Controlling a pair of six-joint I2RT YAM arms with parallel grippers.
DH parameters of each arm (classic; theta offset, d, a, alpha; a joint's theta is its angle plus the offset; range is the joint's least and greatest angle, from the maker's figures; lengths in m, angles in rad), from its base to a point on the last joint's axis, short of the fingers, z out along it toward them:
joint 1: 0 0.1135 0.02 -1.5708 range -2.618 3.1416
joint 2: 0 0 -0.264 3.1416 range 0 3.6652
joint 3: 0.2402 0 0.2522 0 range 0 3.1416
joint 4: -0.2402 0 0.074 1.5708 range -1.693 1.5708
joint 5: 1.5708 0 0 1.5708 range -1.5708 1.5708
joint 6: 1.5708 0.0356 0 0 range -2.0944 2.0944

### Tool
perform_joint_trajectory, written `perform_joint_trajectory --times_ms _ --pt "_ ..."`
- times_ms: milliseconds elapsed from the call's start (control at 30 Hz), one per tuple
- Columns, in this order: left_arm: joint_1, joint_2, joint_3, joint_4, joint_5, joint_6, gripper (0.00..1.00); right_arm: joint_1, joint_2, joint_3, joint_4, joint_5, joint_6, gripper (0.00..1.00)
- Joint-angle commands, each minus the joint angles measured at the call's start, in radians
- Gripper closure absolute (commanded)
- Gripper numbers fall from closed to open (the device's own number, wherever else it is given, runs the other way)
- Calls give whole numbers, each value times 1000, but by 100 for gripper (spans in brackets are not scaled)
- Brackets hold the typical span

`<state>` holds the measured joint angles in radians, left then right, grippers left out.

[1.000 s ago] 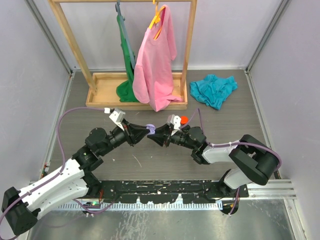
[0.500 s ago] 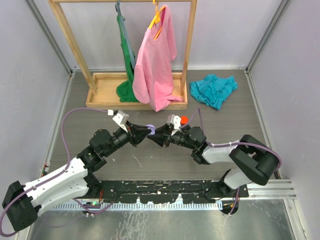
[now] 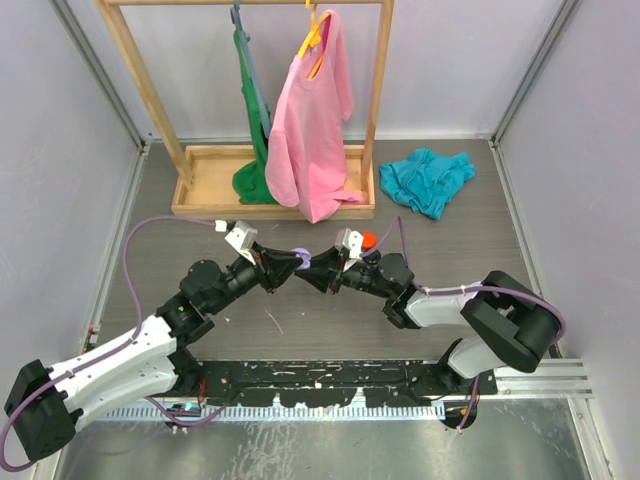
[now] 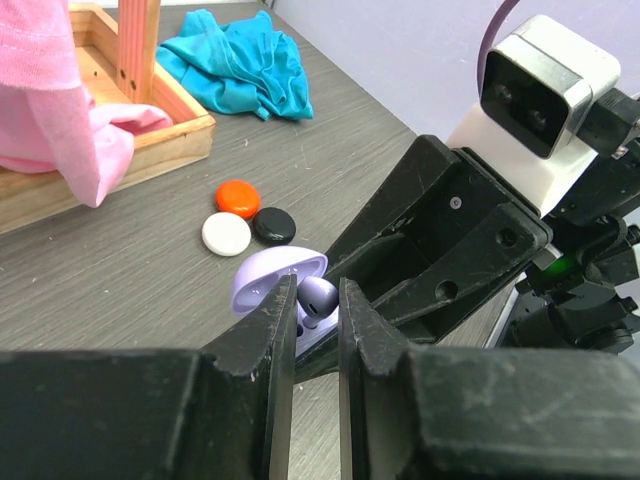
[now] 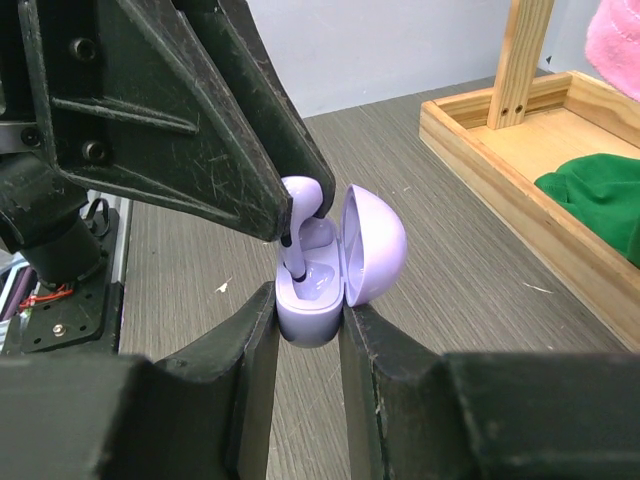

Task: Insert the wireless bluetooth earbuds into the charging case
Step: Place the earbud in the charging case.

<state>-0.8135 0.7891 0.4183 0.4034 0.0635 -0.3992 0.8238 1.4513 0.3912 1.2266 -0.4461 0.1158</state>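
- Holding the case (image 5: 303, 322) is the right gripper (image 5: 308, 302), jaws pinched tight on both sides of the lilac base, lid (image 5: 378, 245) flipped open.
- Left gripper (image 4: 316, 284) comes in from the opposite side, fingers nearly closed and nipping a lilac earbud (image 5: 302, 198).
- The earbud sits right over the case, stem pointing down into the well and head above the rim. Can't tell if it's fully seated.
- From the top view, both grippers meet tip to tip above the middle of the table (image 3: 450, 260).
- Just past them on the table are a red disc (image 4: 238, 197), white disc (image 4: 226, 233) and black disc (image 4: 273, 224), bunched together and touching.
- Further back there's a wooden rack (image 3: 352, 205) with a pink shirt (image 3: 312, 120), and a teal cloth (image 3: 428, 180) lying beside it.
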Motion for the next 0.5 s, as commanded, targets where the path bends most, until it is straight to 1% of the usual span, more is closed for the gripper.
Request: perform_joint_trajectory --times_ms 0,200,300,467 --pt "-7 1 -14 66 -24 14 86 6 -37 26 80 -6 5 99" --pt "-10 4 -19 63 -32 10 87 6 -43 26 75 -3 0 99" --pt "-10 -8 -6 32 -46 16 86 6 -45 33 64 -6 -1 99" --pt "-11 -20 6 -22 -67 9 81 6 -45 33 59 -3 -2 99"
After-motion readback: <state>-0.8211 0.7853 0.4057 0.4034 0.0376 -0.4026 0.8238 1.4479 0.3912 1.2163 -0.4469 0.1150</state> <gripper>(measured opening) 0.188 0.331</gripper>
